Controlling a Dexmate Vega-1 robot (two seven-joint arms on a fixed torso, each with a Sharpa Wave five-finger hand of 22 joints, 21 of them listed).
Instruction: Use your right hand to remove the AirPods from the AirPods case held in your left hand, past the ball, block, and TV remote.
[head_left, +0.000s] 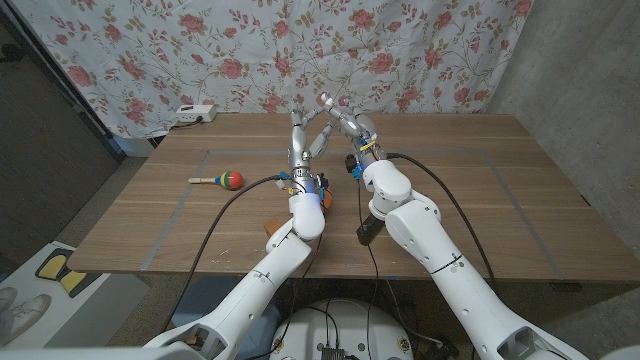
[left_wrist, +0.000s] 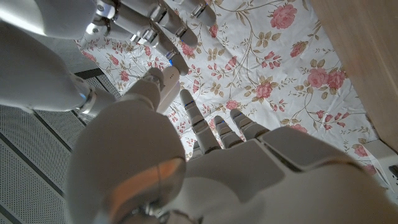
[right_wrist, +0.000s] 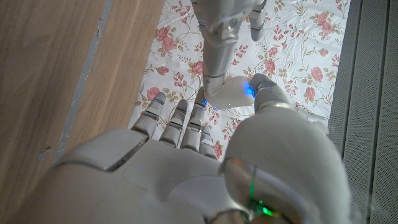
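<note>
Our right hand pinches the small white case (right_wrist: 229, 92) above the counter (head_left: 480, 180); our left hand touches it, gripping nothing (apparently). We judge it light, hard, slippery: grip each earbud's stem.

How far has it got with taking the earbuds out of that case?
Both hands are raised together over the table. A small white case sits at the right hand, and the left hand is reaching it. No earbud is visibly out yet, so the removal remains.
</note>
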